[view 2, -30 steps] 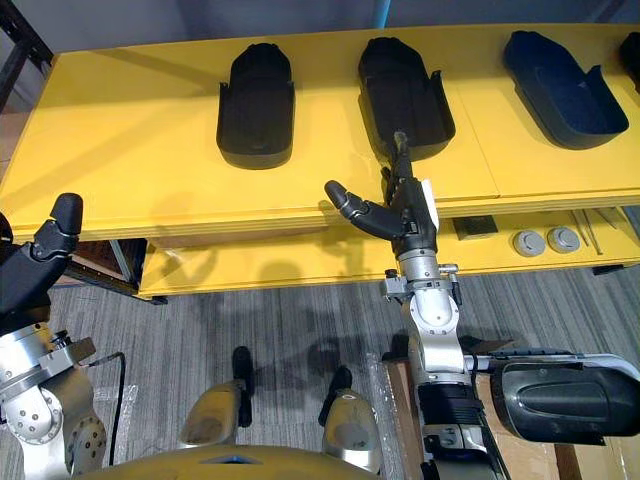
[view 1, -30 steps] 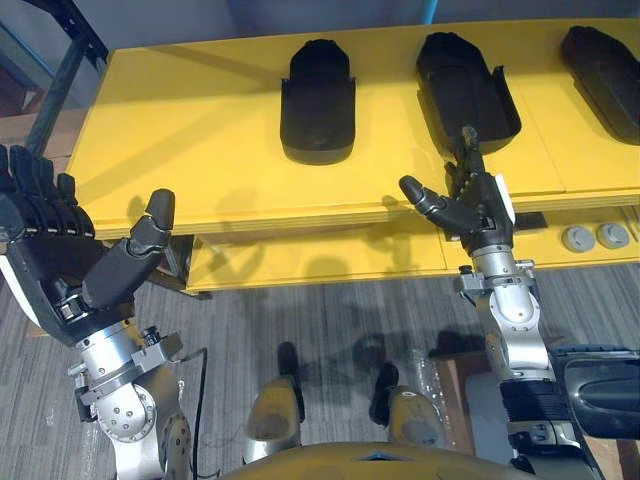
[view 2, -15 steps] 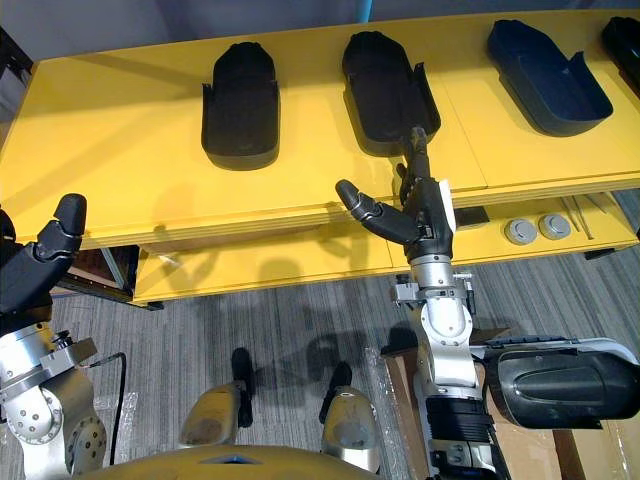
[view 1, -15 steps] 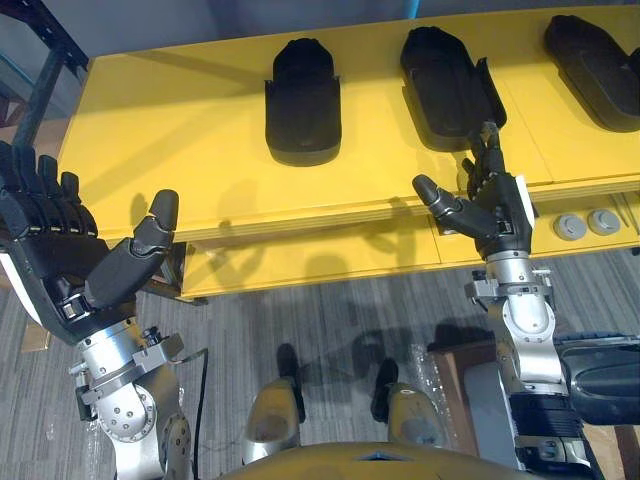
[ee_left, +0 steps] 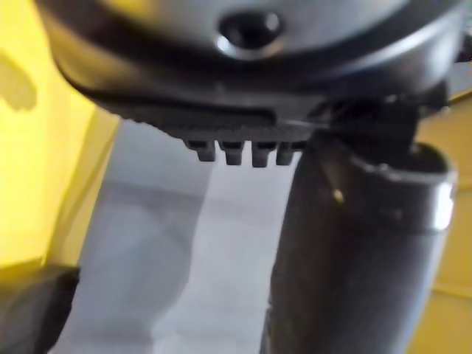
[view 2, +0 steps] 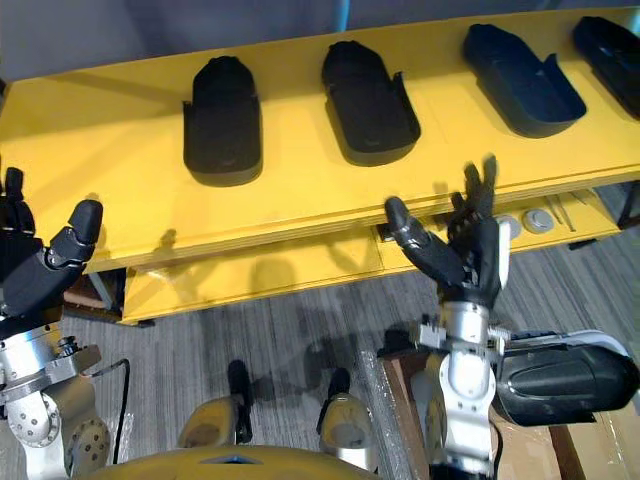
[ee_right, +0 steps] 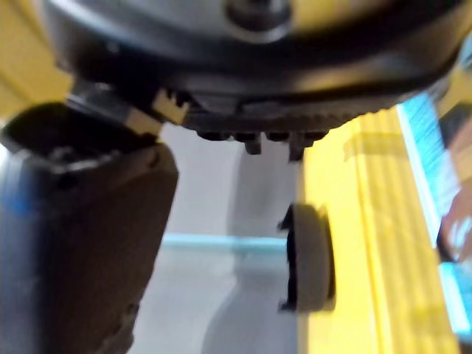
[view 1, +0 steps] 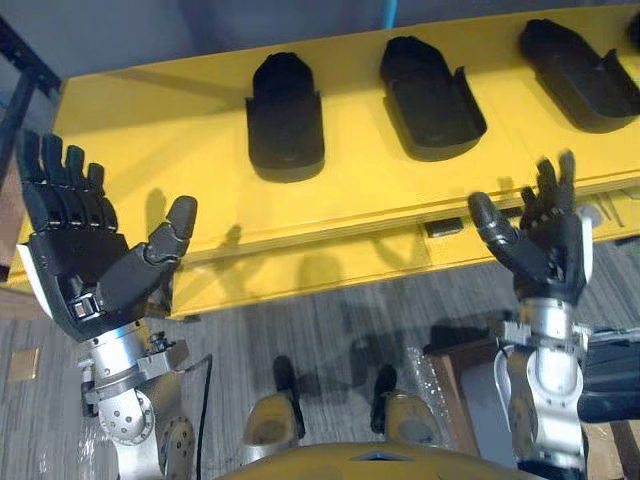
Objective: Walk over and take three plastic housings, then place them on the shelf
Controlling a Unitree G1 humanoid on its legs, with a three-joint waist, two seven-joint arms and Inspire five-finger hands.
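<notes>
Both hands spread and empty: left hand point(view 1: 85, 265) and right hand point(view 1: 545, 245) are raised before the yellow bench point(view 1: 150, 130), where black housings point(view 1: 286, 130) lie in a row, untouched.

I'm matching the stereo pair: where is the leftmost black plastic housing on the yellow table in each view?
Left eye view: leftmost black plastic housing, upper centre-left.
Right eye view: upper left.
Wrist views: cannot tell.
Shared landmark: yellow table, its front edge just below the housing.

L hand point(view 1: 82, 268) & R hand point(view 1: 548, 250): black, segmented, white side trim; silver-grey wrists point(view 1: 118, 365) w/ screws.
</notes>
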